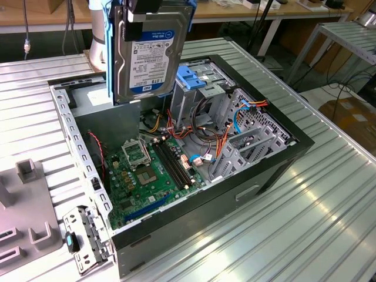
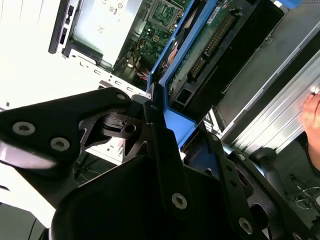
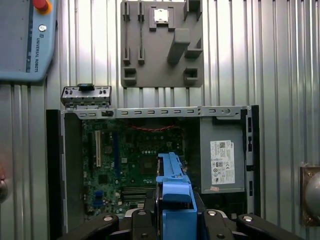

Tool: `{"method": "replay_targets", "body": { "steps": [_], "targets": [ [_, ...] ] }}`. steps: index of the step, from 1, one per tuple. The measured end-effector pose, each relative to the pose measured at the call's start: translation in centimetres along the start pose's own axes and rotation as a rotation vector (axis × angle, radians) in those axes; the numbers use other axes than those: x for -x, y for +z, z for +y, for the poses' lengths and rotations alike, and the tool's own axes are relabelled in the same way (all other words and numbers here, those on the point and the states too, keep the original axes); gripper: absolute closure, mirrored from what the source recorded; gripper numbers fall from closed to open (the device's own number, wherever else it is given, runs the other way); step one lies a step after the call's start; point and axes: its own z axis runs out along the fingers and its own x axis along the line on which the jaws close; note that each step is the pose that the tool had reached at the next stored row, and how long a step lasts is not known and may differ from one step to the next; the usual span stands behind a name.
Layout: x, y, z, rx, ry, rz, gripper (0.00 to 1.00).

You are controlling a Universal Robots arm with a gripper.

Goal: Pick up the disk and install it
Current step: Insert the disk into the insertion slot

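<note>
Currently the gripper [image 2: 182, 132] is clamped on the blue carrier rail of the disk [image 1: 150, 56]. The disk hangs upright with its long axis vertical, airborne over the open case [image 1: 194, 217]. In the exterior view, the drive cage [image 1: 188, 103] sits near, at 4 o'clock from the disk.

I am counting one flat silver metal disk [image 1: 151, 56] with blue plastic rails, and one black gripper [image 3: 174, 212]. I am seeing one open black metal computer case [image 1: 276, 176], one green motherboard [image 1: 144, 176] and one grey boxy power supply [image 3: 222, 160]. Outside the case I am counting one grey plastic fixture plate [image 3: 160, 60], one small silver metal bracket [image 3: 86, 96] and one grey teach pendant [image 3: 22, 50] with one red button [image 3: 42, 5].
</note>
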Motion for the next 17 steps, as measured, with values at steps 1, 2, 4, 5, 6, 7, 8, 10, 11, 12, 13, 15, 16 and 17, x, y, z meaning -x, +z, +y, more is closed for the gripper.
{"method": "replay_targets", "body": {
  "steps": [1,2,4,5,6,7,8,10,11,12,13,15,16,17],
  "targets": [
    [-0.04,0.00,-0.01,0.0000,0.000,0.0000,0.63],
    [-0.08,0.00,-0.02,0.0000,0.000,0.0000,0.63],
    [-0.20,0.00,-0.03,-0.0001,0.000,-0.0001,0.63],
    [-0.32,-0.01,-0.04,0.0000,0.000,0.0000,0.63],
    [-0.41,-0.02,-0.05,0.0000,0.000,0.0000,0.63],
    [-0.53,-0.02,-0.05,0.0000,0.000,0.0000,0.63],
    [-0.68,-0.03,-0.07,0.0000,0.000,0.0000,0.63],
    [-0.81,-0.03,-0.08,0.0000,0.000,0.0000,0.63],
    [-0.88,-0.04,-0.09,0.0000,0.000,0.0001,0.63],
    [-0.93,-0.04,-0.09,0.0000,0.000,0.0001,0.63],
    [-1.03,-0.04,-0.09,0.0000,0.000,0.0002,0.63],
    [-1.15,-0.05,-0.10,0.0000,0.000,0.0003,0.63],
    [-1.22,-0.05,-0.10,0.0000,0.000,0.0004,0.63],
    [-1.27,-0.05,-0.10,-0.0001,0.000,0.0005,0.63]
  ]
}}
